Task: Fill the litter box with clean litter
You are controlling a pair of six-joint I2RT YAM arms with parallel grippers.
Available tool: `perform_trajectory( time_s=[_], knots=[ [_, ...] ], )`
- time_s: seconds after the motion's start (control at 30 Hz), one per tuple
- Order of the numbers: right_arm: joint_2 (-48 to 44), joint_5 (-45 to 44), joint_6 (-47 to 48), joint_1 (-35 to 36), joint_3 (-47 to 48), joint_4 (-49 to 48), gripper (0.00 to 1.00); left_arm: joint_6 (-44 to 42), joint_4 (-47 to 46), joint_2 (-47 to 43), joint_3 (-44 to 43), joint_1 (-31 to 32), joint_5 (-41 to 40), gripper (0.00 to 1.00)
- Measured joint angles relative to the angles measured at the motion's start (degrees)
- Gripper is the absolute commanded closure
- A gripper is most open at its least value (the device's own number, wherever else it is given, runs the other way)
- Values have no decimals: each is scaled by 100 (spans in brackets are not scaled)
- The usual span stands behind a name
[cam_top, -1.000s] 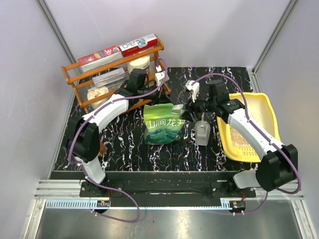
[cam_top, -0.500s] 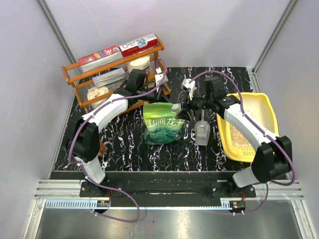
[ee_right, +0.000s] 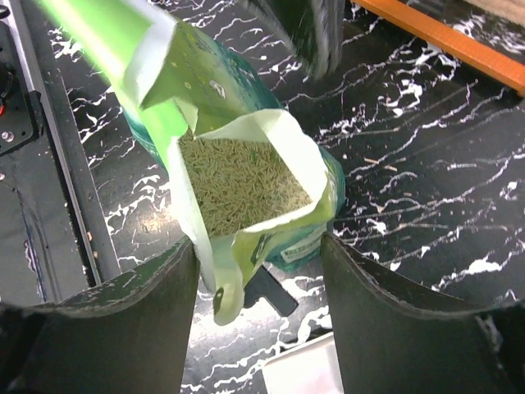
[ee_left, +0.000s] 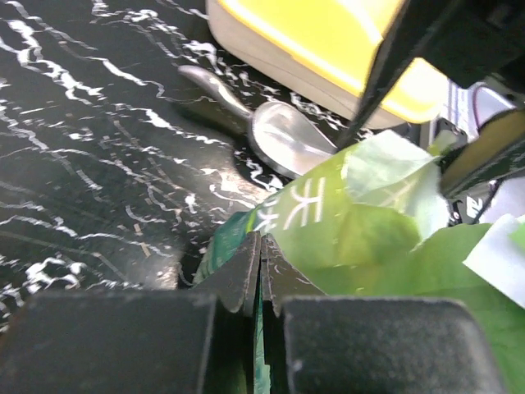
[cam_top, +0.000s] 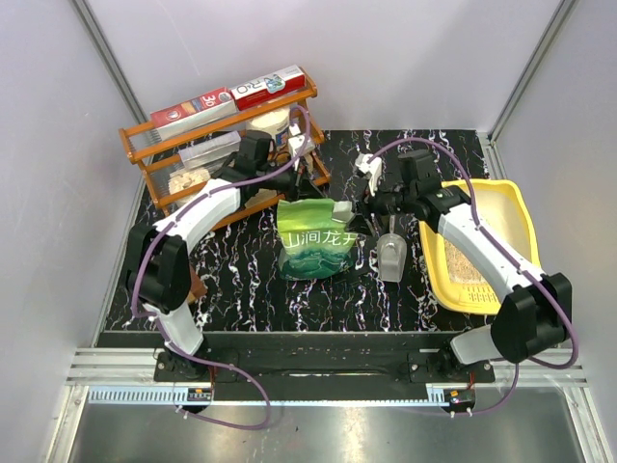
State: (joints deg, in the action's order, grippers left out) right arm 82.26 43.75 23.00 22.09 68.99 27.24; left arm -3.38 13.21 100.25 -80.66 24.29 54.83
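The job looks only just started. The yellow litter box (cam_top: 525, 222) sits on the right with a little litter in its near part. Most of the clean litter (ee_right: 246, 176) is inside the open green pouch (cam_top: 316, 241) in the middle. The left gripper (ee_left: 260, 246) pinches the pouch's edge tight. The right gripper (ee_right: 258, 246) is wide open around the pouch's mouth and is not squeezing it. A grey scoop (cam_top: 390, 256) lies between the pouch and the box.

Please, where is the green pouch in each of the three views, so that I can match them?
Top external: the green pouch stands near the centre, just left of the grey scoop.
Left wrist: the pouch fills the lower right, white characters showing; the scoop lies above it.
Right wrist: the pouch is in the centre, mouth open, litter visible inside.
Shared landmark: the black marbled table top, in all three.
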Motion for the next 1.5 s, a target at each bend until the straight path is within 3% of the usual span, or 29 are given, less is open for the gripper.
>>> perform_trajectory(
  time_s=[0.2, 0.37, 0.83, 0.97, 1.17, 1.4, 1.5],
  knots=[
    [-393, -271, -74, 2, 17, 439, 47, 114, -63, -17, 0, -306, -341, 97],
    [-459, -188, -293, 4, 4, 286, 71, 334, -254, -17, 24, -219, -476, 97],
    [162, 629, -560, 7, 0, -249, 74, 455, -387, 160, 44, 291, -326, 97],
    [162, 625, -629, 9, -7, -409, 70, 505, -387, 197, 44, 444, -85, 97],
    [-46, 476, -575, 11, -190, -494, 75, 632, -411, 212, 42, 505, 197, 97],
    [-107, 232, -463, 24, -232, -492, 59, 844, -560, 278, 4, 540, 437, 97],
    [-179, 120, -289, 31, -240, -409, 56, 837, -560, 278, 2, 546, 452, 97]
  ],
)
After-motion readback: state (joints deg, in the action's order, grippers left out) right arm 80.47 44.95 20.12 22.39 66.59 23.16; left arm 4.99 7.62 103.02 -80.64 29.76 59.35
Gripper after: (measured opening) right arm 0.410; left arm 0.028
